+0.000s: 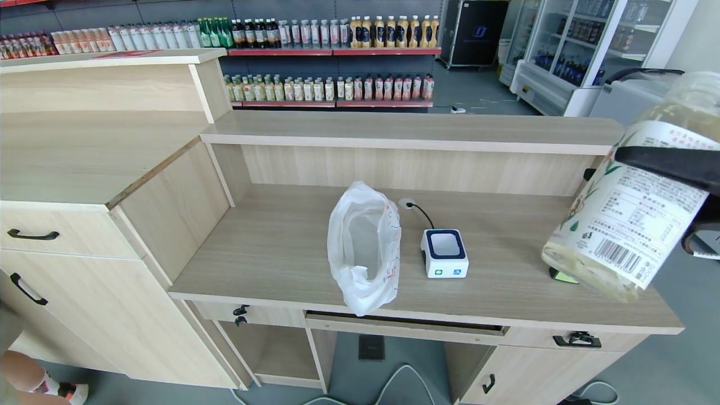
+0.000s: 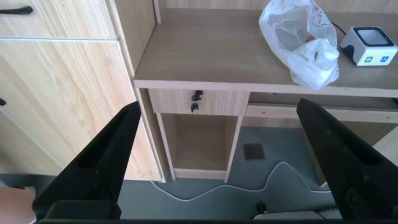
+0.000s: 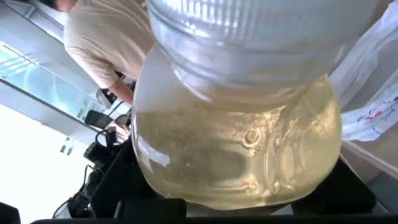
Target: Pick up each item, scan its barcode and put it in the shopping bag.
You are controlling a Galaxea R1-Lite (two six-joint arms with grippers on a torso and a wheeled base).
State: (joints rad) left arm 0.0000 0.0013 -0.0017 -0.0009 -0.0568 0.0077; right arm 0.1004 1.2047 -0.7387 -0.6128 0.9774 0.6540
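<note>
Plastic bottle (image 1: 630, 208) full of pale yellow drink hung tilted over the counter's (image 1: 270, 247) right front corner, the right gripper (image 1: 675, 185) pinching it across the label. It looked heavyish and slick, so that mid-body grip seemed safest. Left gripper (image 2: 217, 162) sat out front of the counter's left end, jaws spread and empty, while the light wood top carried the shopping bag (image 1: 365, 247) at its front edge, the scanner (image 1: 444, 253) just beside it and drink shelves (image 1: 332, 50) behind.

Looking down on a counter (image 1: 270, 247), shelves (image 1: 332, 53) lying behind.
Finding the bag (image 1: 365, 247) standing mid-counter near the front edge, the scanner (image 1: 444, 253) sitting just right of it; holding the bottle (image 1: 624, 219) tilted in the right gripper (image 1: 680, 188) above the counter's right end; hanging the left gripper (image 2: 217, 106) high before the counter's front, left of the bag.
</note>
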